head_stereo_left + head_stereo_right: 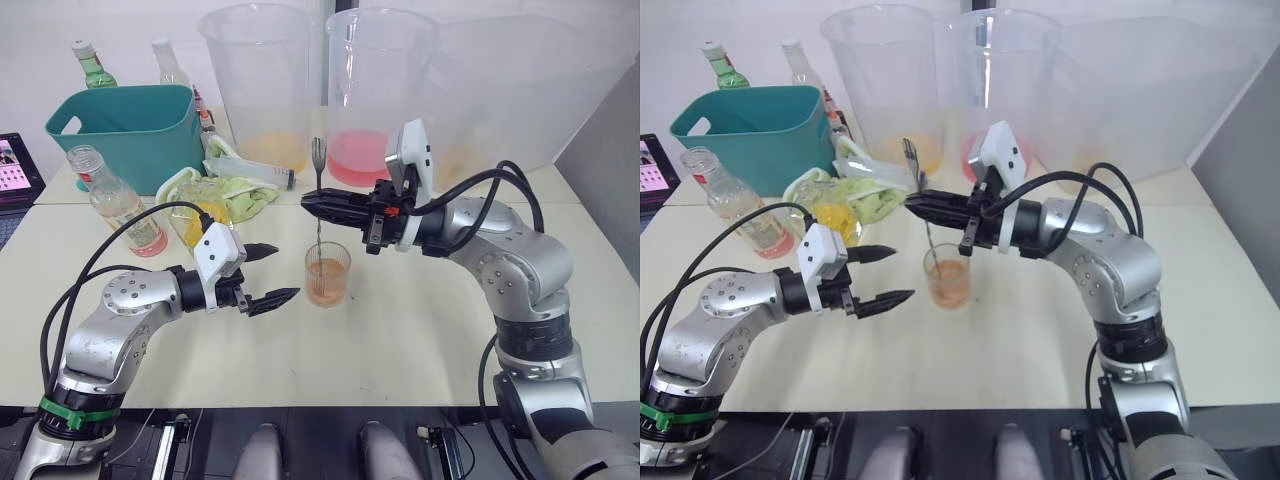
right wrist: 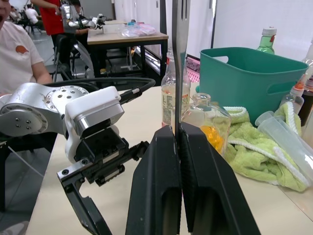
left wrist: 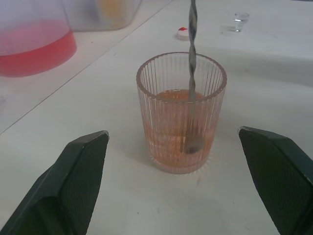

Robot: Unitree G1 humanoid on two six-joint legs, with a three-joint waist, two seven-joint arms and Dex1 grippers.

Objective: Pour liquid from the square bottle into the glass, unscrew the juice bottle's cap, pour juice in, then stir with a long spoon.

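Right gripper (image 1: 312,200): fingers pressed together on the long spoon (image 1: 319,190), held upright above the glass.
Long spoon: bowl end down in the glass's orange-pink liquid, forked end sticking up past the fingers.
Left gripper (image 1: 272,273): fingers spread apart, empty, just beside the glass on its left.
Glass (image 1: 327,274): ribbed, standing mid-tabletop, about two-thirds full.
Juice bottle (image 1: 118,203): uncapped, near the tabletop's far left edge.
Square bottle (image 2: 209,119): beside the green cloth (image 1: 235,192).
Cap (image 3: 183,33): lying on the tabletop beyond the glass.
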